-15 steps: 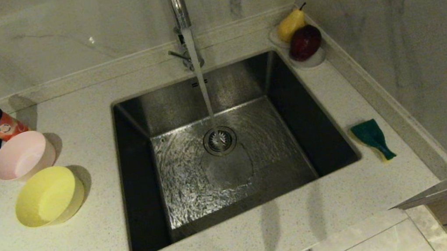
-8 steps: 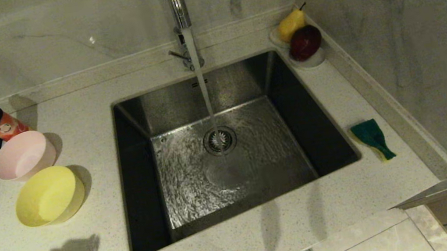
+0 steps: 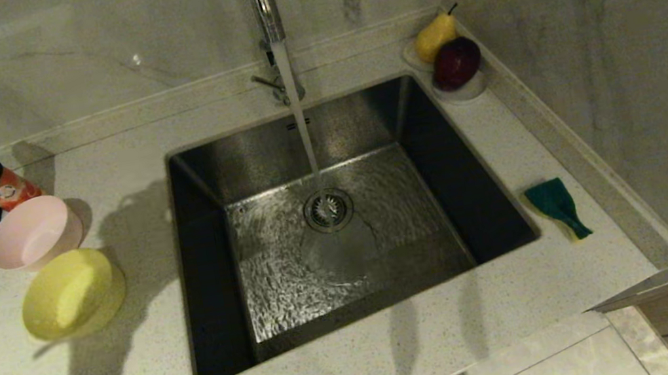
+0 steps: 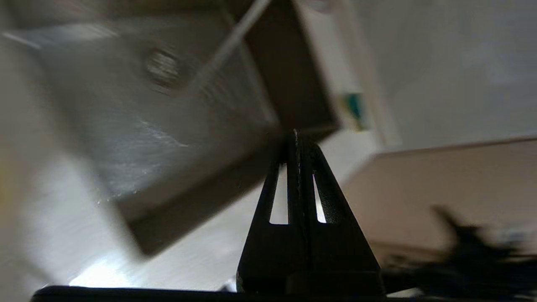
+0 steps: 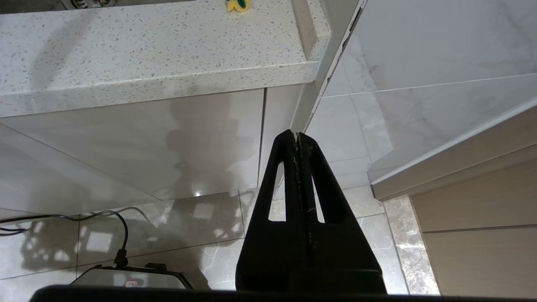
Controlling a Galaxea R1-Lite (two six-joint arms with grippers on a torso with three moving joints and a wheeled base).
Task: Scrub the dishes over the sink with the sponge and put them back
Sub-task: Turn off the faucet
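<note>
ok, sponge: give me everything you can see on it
The sponge is small, its dark green scouring layer facing up and a strip of yellow foam showing along its near edge. It looks pinched or creased in the middle rather than flat and square. It lies on the speckled white counter to the right of the sink, between the basin's rim and the raised ledge by the wall. Only the counter touches it; neither claw is near it. Whether it is wet cannot be told.
</note>
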